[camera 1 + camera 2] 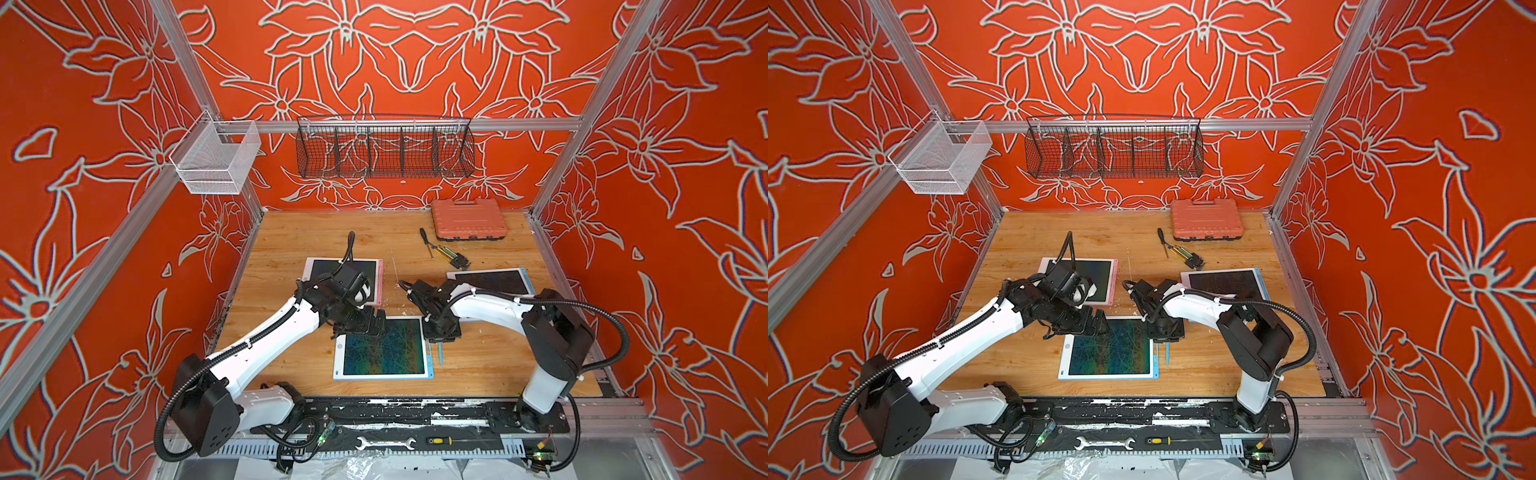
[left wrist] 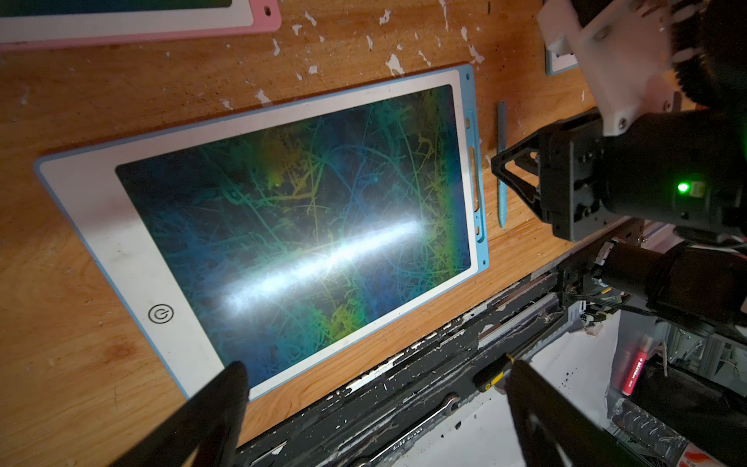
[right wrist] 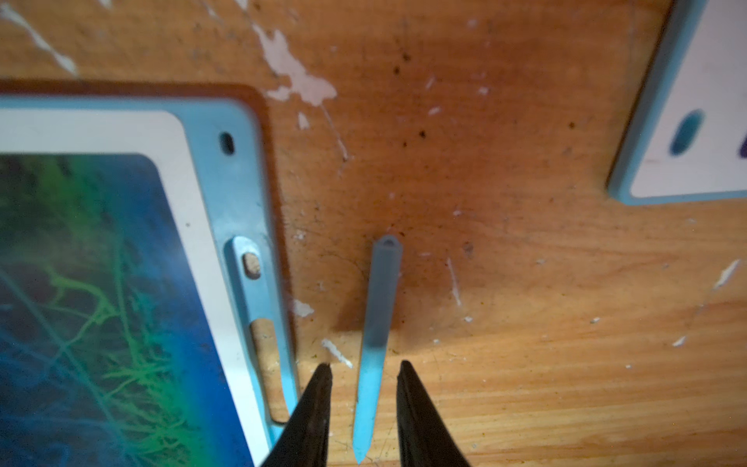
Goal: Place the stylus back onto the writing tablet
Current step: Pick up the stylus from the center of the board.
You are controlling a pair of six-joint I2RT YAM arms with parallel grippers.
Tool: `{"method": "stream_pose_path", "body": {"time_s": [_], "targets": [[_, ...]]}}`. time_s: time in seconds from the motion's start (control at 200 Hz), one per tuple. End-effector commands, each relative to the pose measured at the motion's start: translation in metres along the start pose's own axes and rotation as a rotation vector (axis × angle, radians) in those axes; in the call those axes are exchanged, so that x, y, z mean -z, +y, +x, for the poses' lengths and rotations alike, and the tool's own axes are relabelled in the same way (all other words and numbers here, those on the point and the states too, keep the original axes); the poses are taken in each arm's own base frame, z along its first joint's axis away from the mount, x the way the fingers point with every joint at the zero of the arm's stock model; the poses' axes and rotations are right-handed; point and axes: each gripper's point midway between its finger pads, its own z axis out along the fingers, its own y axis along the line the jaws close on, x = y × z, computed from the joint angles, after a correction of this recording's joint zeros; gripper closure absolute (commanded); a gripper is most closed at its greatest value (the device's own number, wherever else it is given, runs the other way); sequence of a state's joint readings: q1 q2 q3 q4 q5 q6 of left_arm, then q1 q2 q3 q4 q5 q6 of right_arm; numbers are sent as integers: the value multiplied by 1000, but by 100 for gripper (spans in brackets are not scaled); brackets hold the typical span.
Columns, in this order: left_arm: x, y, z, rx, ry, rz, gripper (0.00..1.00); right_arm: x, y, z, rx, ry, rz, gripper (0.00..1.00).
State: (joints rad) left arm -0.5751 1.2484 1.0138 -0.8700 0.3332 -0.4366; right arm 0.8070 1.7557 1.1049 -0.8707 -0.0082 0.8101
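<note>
A light blue stylus (image 3: 376, 343) lies flat on the wooden table, just right of the blue-framed writing tablet (image 1: 338, 357), and shows in both top views (image 1: 440, 356) (image 1: 1168, 354). The tablet's side slot (image 3: 262, 356) is empty, with wood showing through it. My right gripper (image 3: 366, 366) stands over the stylus, open, one finger on each side with a gap to both. My left gripper (image 2: 378, 366) hangs wide open with nothing in it, above the tablet's far left corner (image 1: 376, 326). The stylus (image 2: 502, 161) also lies beside the tablet (image 2: 121, 242) in the left wrist view.
A pink tablet (image 1: 378, 278) lies behind the left arm, and another blue tablet (image 1: 525, 276) lies behind the right arm. Further back are an orange tool case (image 1: 467, 218) and hex keys (image 1: 453, 257) with a screwdriver. A wrench (image 1: 384, 442) lies on the front rail.
</note>
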Motion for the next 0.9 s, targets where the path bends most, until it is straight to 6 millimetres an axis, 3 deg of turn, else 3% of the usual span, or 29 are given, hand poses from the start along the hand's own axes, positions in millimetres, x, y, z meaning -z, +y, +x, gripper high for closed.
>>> {"method": "stream_pose_path", "body": {"time_s": [0.0, 0.896], "targets": [[8, -2, -5, -17, -22, 0, 3, -2, -1, 1, -16, 10, 23, 69], [8, -1, -5, -18, -21, -4, 3, -23, -10, 17, -27, 68, 49, 85]]}}
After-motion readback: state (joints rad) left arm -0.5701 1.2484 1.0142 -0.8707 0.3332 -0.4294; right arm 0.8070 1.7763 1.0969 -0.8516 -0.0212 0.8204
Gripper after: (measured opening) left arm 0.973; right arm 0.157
